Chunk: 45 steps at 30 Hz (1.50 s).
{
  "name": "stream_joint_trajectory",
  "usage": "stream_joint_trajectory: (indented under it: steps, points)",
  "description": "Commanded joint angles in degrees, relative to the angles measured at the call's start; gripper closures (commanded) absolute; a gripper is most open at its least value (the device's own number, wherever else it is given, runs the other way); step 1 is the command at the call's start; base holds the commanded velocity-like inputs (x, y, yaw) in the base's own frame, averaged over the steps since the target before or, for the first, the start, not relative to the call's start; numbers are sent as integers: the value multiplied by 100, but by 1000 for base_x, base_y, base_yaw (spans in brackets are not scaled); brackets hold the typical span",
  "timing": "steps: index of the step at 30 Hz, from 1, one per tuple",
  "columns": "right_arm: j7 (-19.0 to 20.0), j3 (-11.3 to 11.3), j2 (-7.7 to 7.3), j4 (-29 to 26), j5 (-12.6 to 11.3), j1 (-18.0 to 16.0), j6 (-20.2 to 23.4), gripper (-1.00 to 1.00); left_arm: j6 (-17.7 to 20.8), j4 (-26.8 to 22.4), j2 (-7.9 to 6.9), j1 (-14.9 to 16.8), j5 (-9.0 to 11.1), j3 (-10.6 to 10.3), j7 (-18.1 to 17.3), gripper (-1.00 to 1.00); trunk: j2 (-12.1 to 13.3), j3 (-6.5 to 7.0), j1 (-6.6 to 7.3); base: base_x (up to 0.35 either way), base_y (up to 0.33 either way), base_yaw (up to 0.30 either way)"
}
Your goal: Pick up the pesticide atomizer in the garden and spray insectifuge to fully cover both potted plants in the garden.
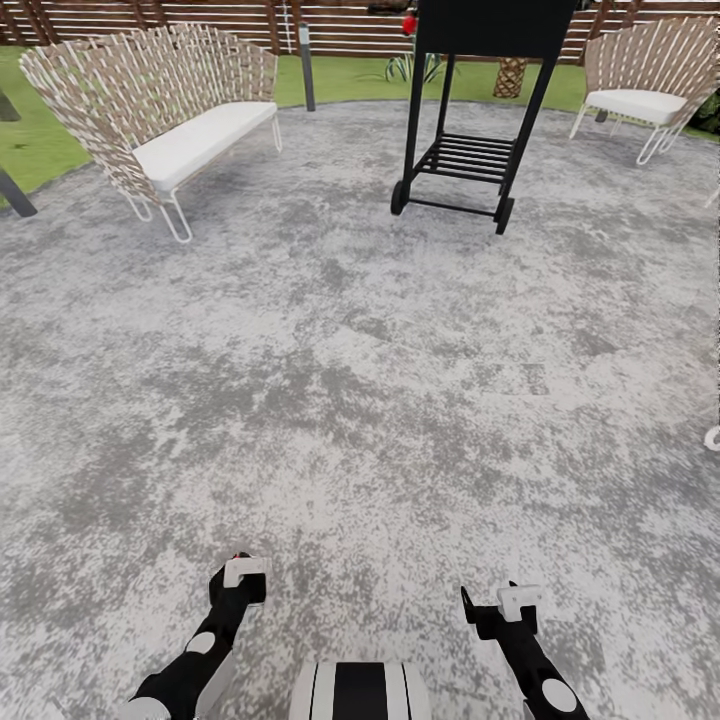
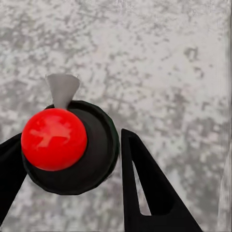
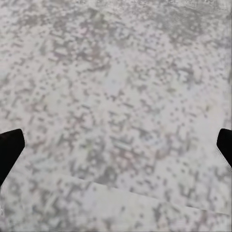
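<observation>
My left gripper hangs low over grey paving and is shut on the pesticide atomizer. In the left wrist view the atomizer is a round dark body with a red knob on top and a whitish nozzle, with a black finger pressed against each side. A spot of that red shows at the gripper in the head view. My right gripper is open beside it, its black fingertips spread wide over bare paving. The potted plants are out of view. The garden lawn lies far ahead.
A black wheeled grill cart stands ahead on the paved patio. A woven bench with a white cushion is at the left, a matching chair at the far right. A slatted wooden fence and a spiky green plant lie beyond.
</observation>
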<state>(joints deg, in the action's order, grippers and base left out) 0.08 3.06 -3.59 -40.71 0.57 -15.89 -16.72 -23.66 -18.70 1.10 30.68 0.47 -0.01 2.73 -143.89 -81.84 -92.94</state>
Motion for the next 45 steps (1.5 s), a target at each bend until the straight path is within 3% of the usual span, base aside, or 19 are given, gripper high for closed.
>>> stream_joint_trajectory:
  steps: [1,12,17,18,19,20,22,23,31,45]
  points:
    - [1,11,-3,6,4,-2,-18,-100,-7,-2,-4,4,6,3,17,100,0,20,3,0,0,0]
    - [1,11,2,1,4,-2,-24,-100,155,58,-39,-7,15,35,25,100,15,263,32,0,0,0]
    - [-16,15,9,54,4,-2,-24,-100,652,63,-71,-33,13,76,31,100,22,374,44,0,0,0]
    - [-22,73,84,488,5,-2,-290,-100,851,63,-132,-176,6,98,42,100,23,396,47,0,0,0]
    - [-11,81,92,581,13,-2,-540,-100,863,65,-140,-238,8,98,44,100,25,418,50,0,0,0]
    - [-2,86,95,1013,17,-2,-1011,-100,875,61,-131,-342,6,94,51,100,26,441,52,0,0,0]
    - [0,85,96,1532,14,-2,-1476,-100,882,130,-138,-439,-13,90,54,100,29,485,57,0,0,0]
    - [-6,81,88,2063,13,-2,-1900,-100,869,210,-200,-568,-59,85,40,100,30,507,60,0,0,0]
    - [-17,74,74,2451,10,-2,-1974,-100,845,244,-424,-805,-54,58,39,100,41,734,81,0,0,0]
    - [-32,66,49,2480,4,-2,-1975,-100,825,244,-479,-1146,-29,85,59,100,59,1167,117,0,0,0]
